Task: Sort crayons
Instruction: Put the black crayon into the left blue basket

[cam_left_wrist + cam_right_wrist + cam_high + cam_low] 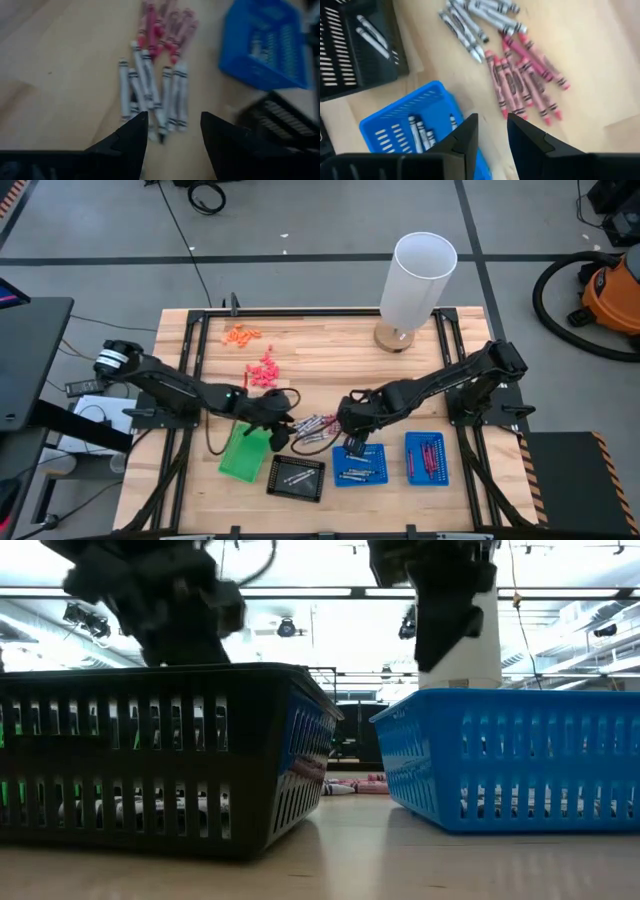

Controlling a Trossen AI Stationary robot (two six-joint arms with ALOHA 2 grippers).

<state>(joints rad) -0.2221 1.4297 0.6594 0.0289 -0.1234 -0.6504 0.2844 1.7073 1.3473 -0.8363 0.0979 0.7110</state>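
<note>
The table is pale, matt wood with visible plank grain. Just beside the right gripper, the blue tray and black tray look like slotted moulded plastic. The crayons past its fingertips seem paper-wrapped, though blur makes that uncertain.

**Bench and what sits on it**

Wooden bench, light planks, black frame rails at the sides. Far right: white cylinder upright on a round base. Far left-centre: orange bits, w/ pink bits just nearer. Centre: loose crayons, grey-white and red. Near edge, left to right: green tray, black tray, two blue trays.
</note>
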